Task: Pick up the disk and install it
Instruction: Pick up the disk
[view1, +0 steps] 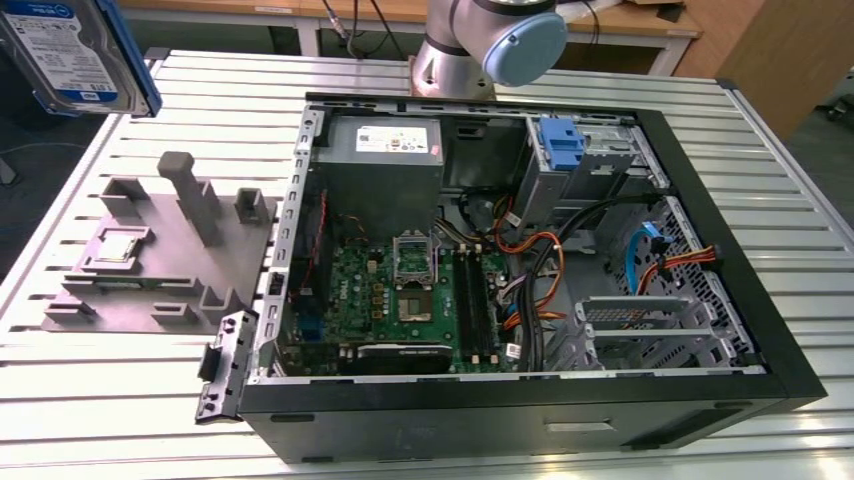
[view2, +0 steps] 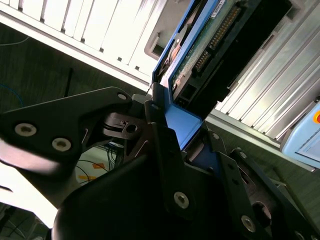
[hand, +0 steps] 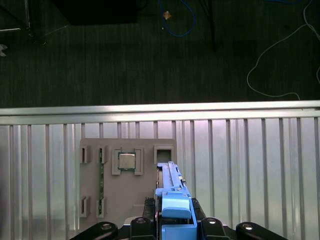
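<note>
One disk (view1: 78, 55) hangs at eleven o'clock in the exterior view, cut by the picture's edge. Its label side shows, a blue bracket runs along its rim, and it is well apart from the open case (view1: 507, 410). In the second wrist view the gripper (view2: 185, 135) has its black jaws closed on the bracket's blue end. The disk (view2: 220, 35) juts out beyond them, circuit-board side and connector pins in sight. In the first wrist view the gripper (hand: 175, 225) clamps the same blue end, and the disk (hand: 172, 197) is seen edge-on over the rim of the grey fixture (hand: 120, 190). A square chip (hand: 126, 161) sits in a pocket of the fixture close by. In the exterior view that fixture (view1: 160, 250) lies on the slatted table (view1: 134, 420) at nine o'clock from the case, just beside it, with its chip (view1: 118, 245) on the far side from the case. The arm (view1: 487, 40) rises at twelve o'clock, behind the case. Inside the case the power supply (view1: 380, 140) sits at eleven o'clock, a blue latch (view1: 563, 145) on the metal bay at one o'clock, the motherboard (view1: 400, 290) at seven o'clock, and a metal cage (view1: 641, 325) at four o'clock. Orange cables (view1: 541, 255) lie loose between board and cage.
</note>
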